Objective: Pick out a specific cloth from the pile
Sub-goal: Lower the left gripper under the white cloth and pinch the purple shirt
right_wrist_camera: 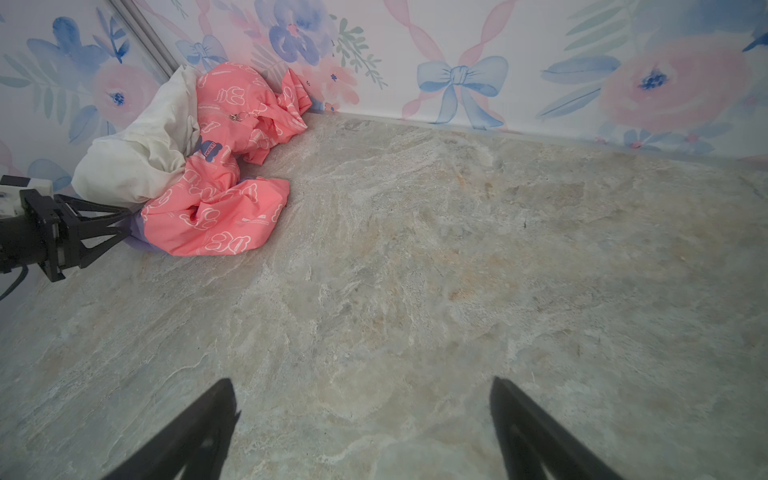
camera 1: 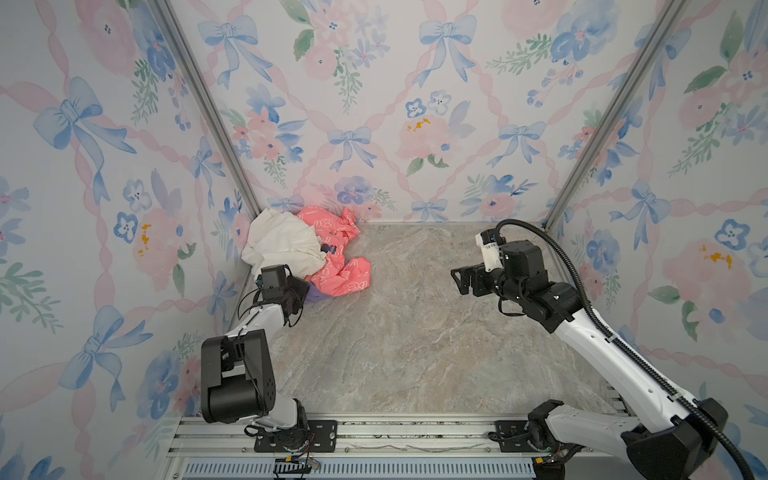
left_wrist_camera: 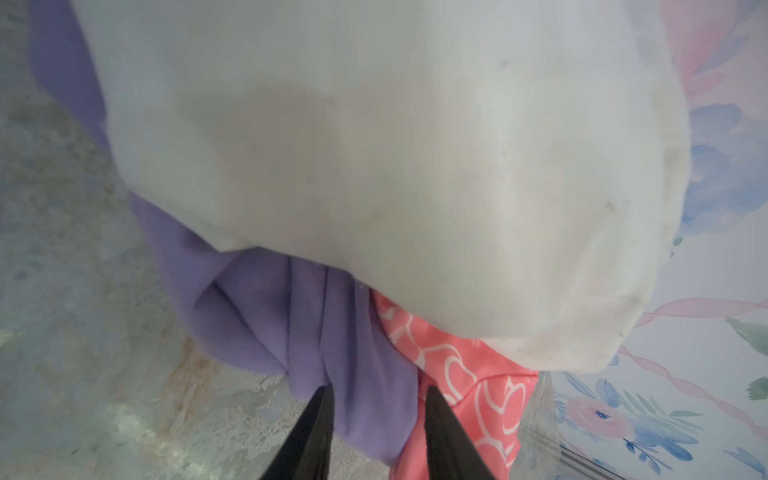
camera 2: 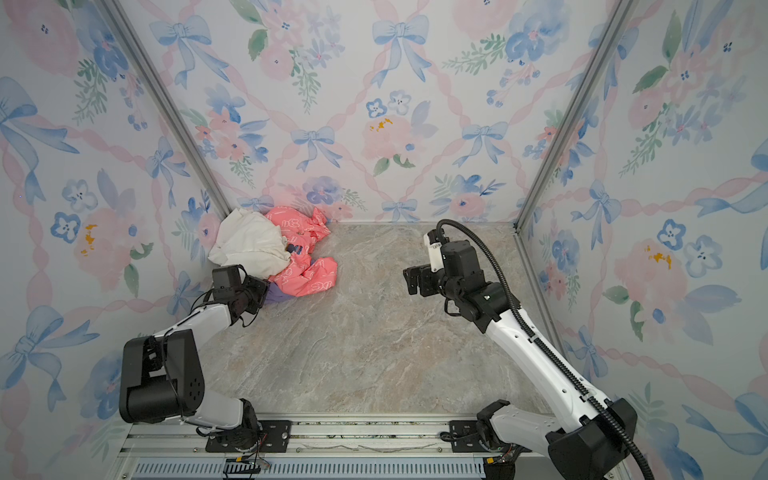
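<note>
Jaws astride plain lavender cloth (left_wrist_camera: pixel 266 316), bunched, creased, under cream cloth (left_wrist_camera: pixel 374 166)

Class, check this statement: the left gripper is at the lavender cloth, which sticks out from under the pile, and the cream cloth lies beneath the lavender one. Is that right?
One error: the cream cloth lies on top of the lavender cloth, not beneath it. The left wrist view shows this, with the left gripper at the lavender fold.
</note>
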Robot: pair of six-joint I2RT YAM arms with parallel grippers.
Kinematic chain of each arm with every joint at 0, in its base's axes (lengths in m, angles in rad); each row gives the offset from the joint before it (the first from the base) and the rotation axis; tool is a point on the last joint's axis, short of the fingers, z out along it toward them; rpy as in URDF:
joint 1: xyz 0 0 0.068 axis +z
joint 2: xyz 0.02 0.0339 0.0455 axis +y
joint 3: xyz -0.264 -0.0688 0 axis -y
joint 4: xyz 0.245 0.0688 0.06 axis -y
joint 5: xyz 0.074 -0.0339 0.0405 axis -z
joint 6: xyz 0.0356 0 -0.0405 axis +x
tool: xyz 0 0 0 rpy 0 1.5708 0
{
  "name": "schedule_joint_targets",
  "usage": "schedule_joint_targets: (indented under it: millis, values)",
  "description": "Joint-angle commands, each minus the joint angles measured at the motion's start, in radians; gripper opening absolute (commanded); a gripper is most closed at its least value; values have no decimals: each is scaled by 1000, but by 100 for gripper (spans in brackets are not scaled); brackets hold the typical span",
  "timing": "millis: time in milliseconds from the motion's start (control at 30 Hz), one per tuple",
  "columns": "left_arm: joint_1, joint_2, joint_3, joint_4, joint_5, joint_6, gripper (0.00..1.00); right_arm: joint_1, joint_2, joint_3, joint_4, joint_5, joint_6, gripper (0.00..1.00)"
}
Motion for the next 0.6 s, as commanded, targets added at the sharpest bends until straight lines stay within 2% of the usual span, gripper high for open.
schedule_joint_targets:
  millis: [0,167,267,333,467,567]
  values:
    - [-1,24,-30,75,60,-7,36,-11,16,22,21,-12,5,97]
    - [-2,51,-37,109,100,-14,30,-13,45,42,24,-24,7,97]
    - [-6,57,-61,107,96,-21,10,-13,61,56,21,-25,2,97]
    - [-6,42,-104,91,83,-23,1,-16,67,63,20,-27,0,97]
    - [-15,-19,-76,-2,52,-4,0,-24,67,71,17,-36,-10,97]
    - [-18,-56,-1,-93,29,14,0,-36,63,67,19,-53,-13,97]
